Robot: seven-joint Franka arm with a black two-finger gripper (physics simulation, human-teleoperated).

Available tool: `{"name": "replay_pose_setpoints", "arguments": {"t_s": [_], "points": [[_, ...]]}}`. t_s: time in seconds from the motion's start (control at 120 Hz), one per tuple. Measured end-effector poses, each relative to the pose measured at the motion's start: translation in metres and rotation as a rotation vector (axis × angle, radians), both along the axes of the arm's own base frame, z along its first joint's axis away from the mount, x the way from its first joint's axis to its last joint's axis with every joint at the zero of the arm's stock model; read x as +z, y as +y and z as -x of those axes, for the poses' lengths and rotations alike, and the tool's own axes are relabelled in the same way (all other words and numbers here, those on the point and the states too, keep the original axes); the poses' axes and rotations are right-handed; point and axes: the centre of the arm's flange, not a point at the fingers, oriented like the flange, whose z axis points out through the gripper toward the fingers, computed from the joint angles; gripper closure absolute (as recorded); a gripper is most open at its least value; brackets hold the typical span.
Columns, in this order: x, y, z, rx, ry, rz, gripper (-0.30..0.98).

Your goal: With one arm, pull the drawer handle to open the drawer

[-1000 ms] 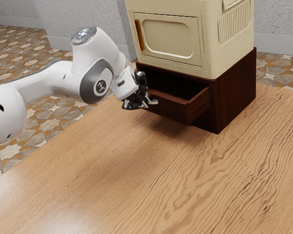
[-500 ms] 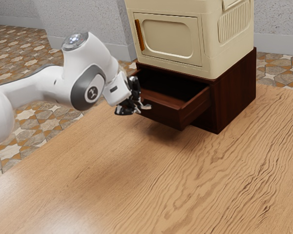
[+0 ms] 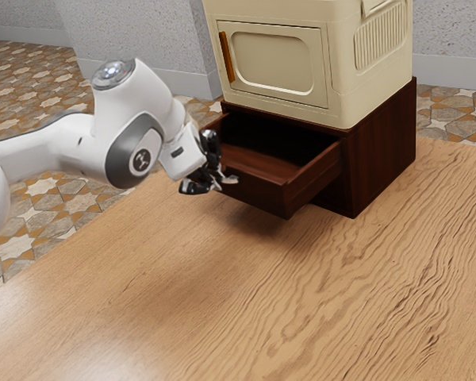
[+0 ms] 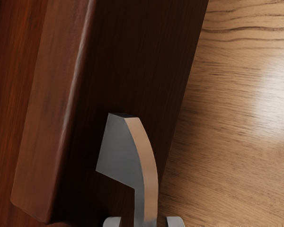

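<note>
Could slip along or off the handle [image 4: 150, 182] if drawn off-line, having the gripper [image 3: 214, 182] only part-closed astride it, with a gap to either side, and so leave the drawer [image 3: 258, 194], now partly out of its cabinet [image 3: 381, 159], skewed or stalled.

No letters or numbers can be read.

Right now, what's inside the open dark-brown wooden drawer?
The drawer shows bare floor near its front; its rear is hidden in shadow inside the dark-brown wooden case.
</note>
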Motion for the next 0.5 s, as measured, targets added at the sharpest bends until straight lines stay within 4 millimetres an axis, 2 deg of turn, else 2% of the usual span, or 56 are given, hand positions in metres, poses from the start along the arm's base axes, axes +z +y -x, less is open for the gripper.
{"name": "replay_pose_setpoints", "arguments": {"t_s": [0.5], "points": [[0.002,-0.001,0.027,0.024,-0.003,-0.008,0.65]]}}
